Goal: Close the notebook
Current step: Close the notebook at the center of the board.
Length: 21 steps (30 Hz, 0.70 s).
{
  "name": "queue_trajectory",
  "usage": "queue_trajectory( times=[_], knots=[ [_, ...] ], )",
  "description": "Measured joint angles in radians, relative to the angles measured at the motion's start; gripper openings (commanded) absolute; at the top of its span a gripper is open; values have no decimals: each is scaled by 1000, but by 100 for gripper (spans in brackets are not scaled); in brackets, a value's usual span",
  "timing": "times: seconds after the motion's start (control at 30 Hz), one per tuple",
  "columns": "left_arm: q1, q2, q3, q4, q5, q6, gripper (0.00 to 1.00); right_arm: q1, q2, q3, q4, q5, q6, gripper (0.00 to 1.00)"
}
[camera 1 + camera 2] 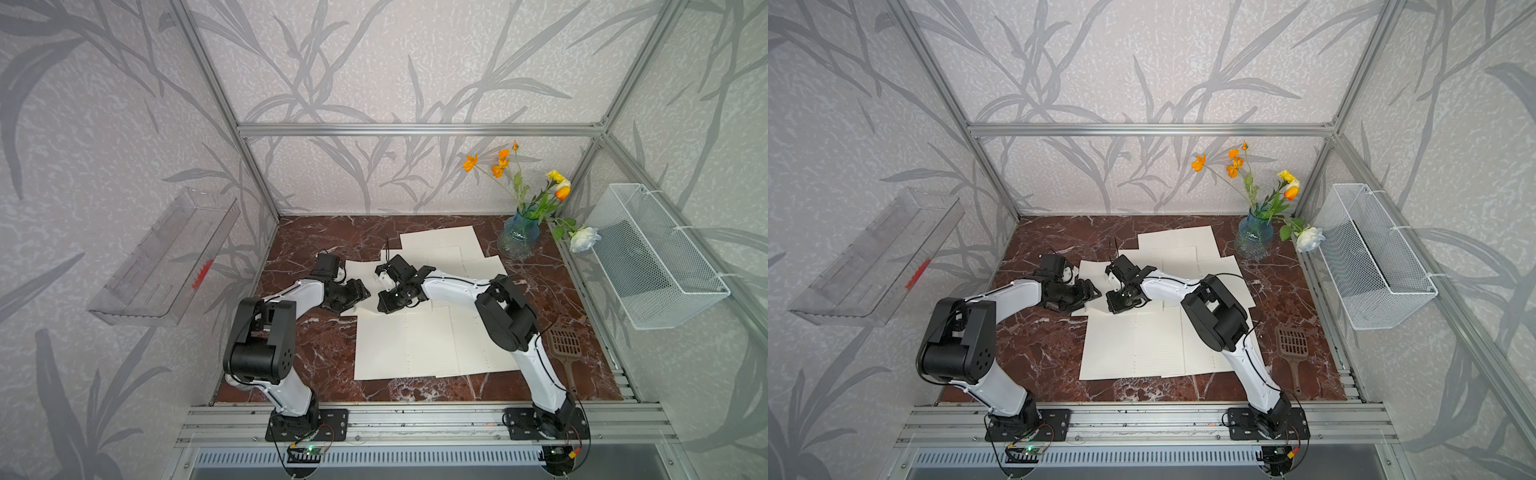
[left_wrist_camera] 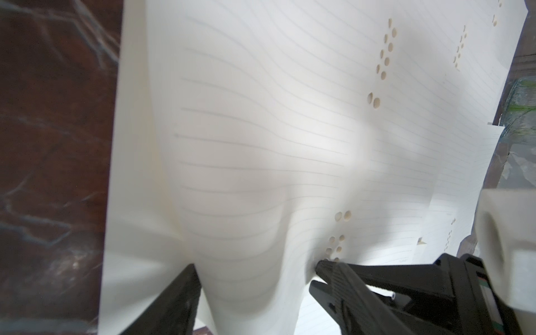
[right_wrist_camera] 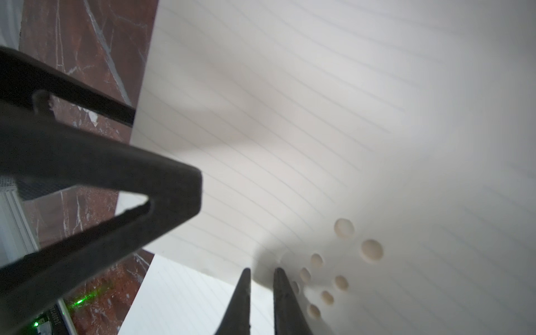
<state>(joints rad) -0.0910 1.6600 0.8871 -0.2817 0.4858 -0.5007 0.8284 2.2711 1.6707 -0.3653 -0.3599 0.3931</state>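
A: Where is the notebook [image 1: 419,328]?

B: It lies open in the middle of the dark red marble tabletop [image 1: 307,353]; loose lined sheets spread from it toward the back edge; punch holes run down the sheets.

A: What is the left pincer [image 2: 255,275] doing?

B: Its two black fingers [image 2: 185,293] stand wide apart; a lifted, curved page bulges in the gap between them; in the left wrist view one finger tip touches the page near the holes; I cannot tell if they squeeze it.

A: And the right pincer [image 3: 261,272]?

B: Its two thin tips sit close together, with a small gap; the bent edge of a page, just by the punch holes, sits in that gap; the page dimples there, but I cannot tell if it is pinched tight.

A: Are the two pincers near each other?

B: Yes; in both top views they face each other over the left part of the pages, almost touching.

A: What else is there?

B: A blue glass vase [image 1: 519,237] with flowers stands near the back right corner; a brown slotted scoop [image 1: 566,347] lies near the right edge.
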Motion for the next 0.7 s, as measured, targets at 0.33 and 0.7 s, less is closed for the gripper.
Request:
queue_trajectory(
  times=[0.33, 0.7],
  knots=[
    [0, 0, 12, 0, -2, 0, 74, 0, -37, -55, 40, -16, -22, 30],
    [0, 39, 74, 5, -2, 0, 74, 0, -158, -133, 38, -24, -31, 38]
  ],
)
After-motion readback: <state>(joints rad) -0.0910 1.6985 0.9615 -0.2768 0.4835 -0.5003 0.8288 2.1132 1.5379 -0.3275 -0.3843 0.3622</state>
